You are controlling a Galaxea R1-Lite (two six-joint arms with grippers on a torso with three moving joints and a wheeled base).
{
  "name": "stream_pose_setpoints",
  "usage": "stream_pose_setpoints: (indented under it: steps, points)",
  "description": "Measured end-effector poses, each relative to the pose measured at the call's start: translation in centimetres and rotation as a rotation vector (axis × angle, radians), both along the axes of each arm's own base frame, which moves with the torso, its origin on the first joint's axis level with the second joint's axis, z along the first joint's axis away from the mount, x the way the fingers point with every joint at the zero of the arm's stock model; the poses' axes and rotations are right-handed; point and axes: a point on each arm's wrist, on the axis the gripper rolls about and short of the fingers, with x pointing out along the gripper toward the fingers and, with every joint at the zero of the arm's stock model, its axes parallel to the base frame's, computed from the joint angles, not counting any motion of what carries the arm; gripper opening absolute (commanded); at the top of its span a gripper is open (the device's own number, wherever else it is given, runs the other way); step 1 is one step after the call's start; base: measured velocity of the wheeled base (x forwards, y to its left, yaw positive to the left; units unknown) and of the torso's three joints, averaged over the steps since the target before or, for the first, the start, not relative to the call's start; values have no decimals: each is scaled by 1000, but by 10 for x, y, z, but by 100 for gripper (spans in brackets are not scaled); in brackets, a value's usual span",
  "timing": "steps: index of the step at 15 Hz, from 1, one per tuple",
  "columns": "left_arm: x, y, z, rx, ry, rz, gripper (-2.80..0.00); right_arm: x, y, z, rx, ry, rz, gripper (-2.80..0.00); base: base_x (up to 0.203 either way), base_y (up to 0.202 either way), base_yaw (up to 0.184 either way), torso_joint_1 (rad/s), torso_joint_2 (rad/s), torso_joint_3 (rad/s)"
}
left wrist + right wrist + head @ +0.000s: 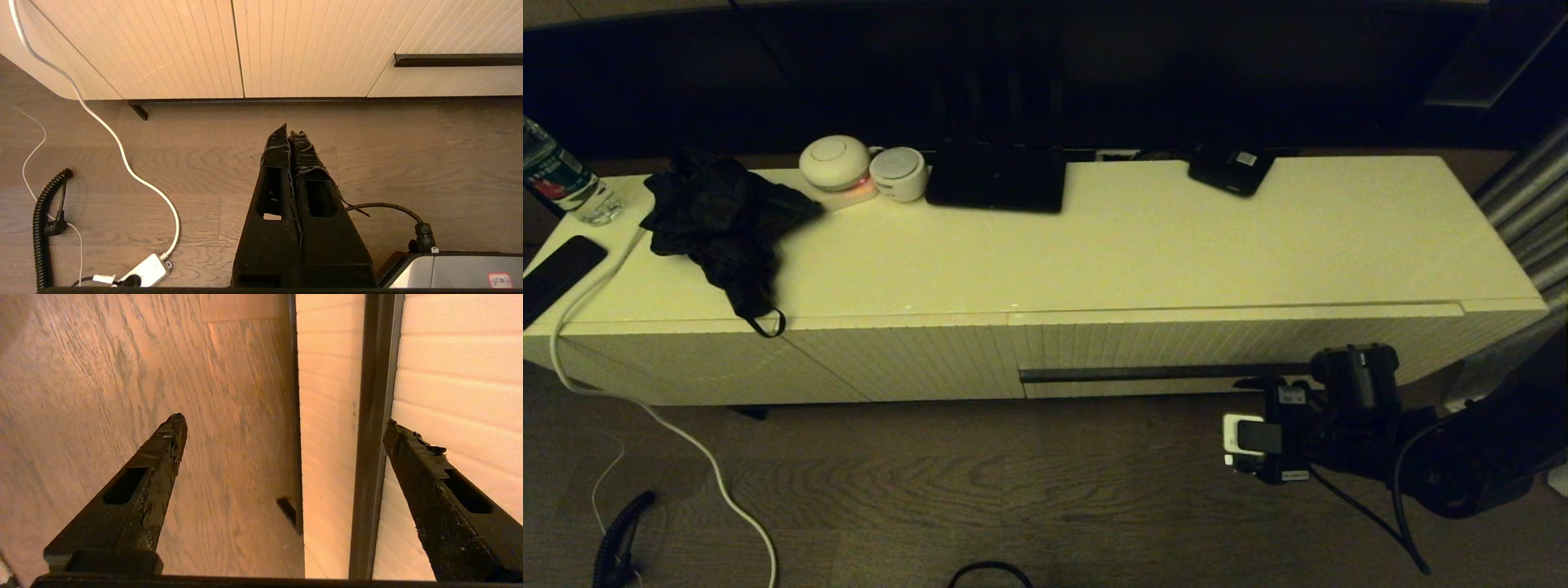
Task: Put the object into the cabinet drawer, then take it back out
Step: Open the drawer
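The cabinet (1094, 245) runs across the head view from nine to three o'clock, its cream top serving as a worktop. The cabinet drawer (1217, 347) sits shut at the cabinet's right half, its dark bar handle (1160, 373) stretching along the ribbed front. On the top, a black cloth (719, 220) lies toward ten o'clock, with a black flat box (996, 178) and two white round gadgets (862, 167) near twelve. A bottle with a green-and-red label (556, 175) stands at the far nine o'clock edge; the clear grey-capped bottle cannot be found in any view. The right tool (282, 428) hangs spread wide at the handle's right end, one finger on either side of the bar. The left tool (289, 134) hovers over the wooden floor (429, 163), pinched together on nothing.
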Motion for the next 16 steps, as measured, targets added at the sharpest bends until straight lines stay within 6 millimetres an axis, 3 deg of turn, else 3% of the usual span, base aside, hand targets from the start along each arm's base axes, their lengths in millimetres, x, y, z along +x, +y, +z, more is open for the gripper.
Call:
stream_pose_setpoints:
  steps: [16]
  points:
    - [0,0,0,0,0,0,-280,49,0,-15,22,-83,-38,0,0,0,0,0,0,0]
